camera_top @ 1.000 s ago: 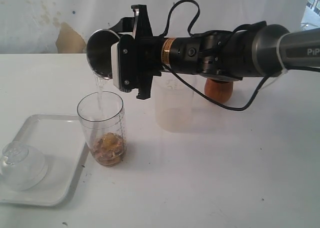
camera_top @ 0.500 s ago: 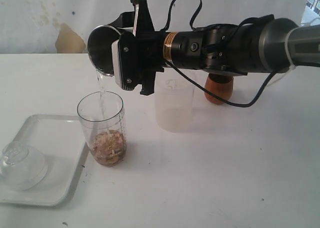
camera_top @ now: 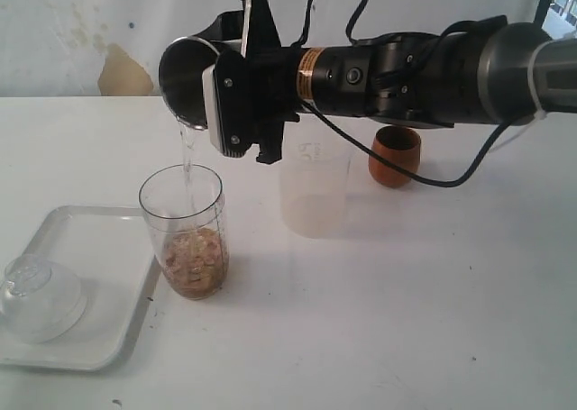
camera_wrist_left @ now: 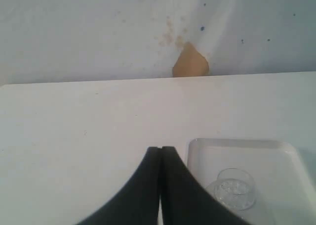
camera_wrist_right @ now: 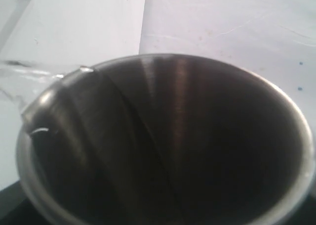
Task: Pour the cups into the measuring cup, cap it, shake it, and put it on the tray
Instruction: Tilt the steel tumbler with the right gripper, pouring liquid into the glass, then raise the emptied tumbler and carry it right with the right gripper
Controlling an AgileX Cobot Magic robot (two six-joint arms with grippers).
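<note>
Steel cup [camera_top: 182, 78] part-hidden by right jaws; tumbler [camera_top: 314, 192] top behind arm [camera_top: 406, 68].

steel cup [camera_top: 185, 81] above measuring cup [camera_top: 183, 234], lid [camera_top: 36, 297] on tray [camera_top: 99, 275] at left, tumbler [camera_top: 313, 189] right, wooden cup [camera_top: 396, 156] behind

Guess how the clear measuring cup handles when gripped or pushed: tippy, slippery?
Probably tippy if pushed high: the measuring cup is tall and narrow, though its brown fill sits low. Likely slick: smooth clear plastic, maybe splashed by the stream from the steel cup.
</note>
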